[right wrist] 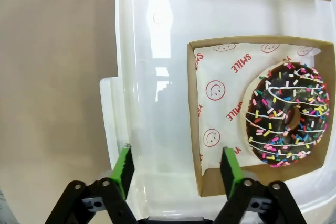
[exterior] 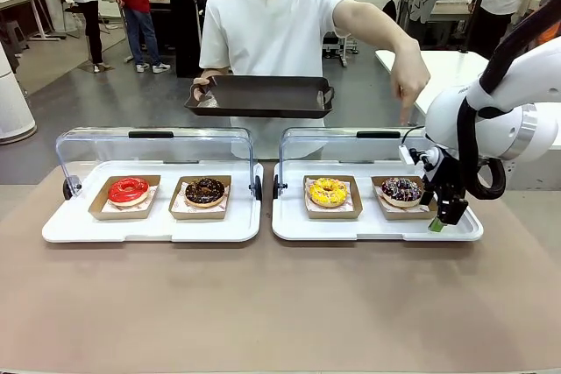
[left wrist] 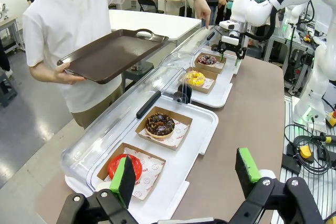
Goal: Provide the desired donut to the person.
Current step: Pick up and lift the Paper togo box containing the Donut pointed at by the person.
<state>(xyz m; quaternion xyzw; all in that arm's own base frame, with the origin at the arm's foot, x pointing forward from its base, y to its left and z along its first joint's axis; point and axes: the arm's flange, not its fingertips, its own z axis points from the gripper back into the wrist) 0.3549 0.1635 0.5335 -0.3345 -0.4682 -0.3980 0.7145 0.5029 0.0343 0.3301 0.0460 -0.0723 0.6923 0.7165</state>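
My right gripper (exterior: 445, 216) hangs with its fingers spread over the right tray's (exterior: 368, 230) near right corner, just beside the box (right wrist: 252, 39) that holds the sprinkled donut (exterior: 401, 188). It grips nothing. The donut lies in that box at the tray's right end. The person (exterior: 272, 32) points a hand (exterior: 410, 85) down above it and holds a dark tray (exterior: 263, 95). My left gripper (left wrist: 186, 170) is spread too, empty, over the left tray's (left wrist: 205, 124) end by the red donut (left wrist: 114, 162).

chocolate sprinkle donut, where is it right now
Front view: the chocolate sprinkle donut sits in the rightmost box, on the right-hand white tray, next to the yellow donut, right gripper just beside it.
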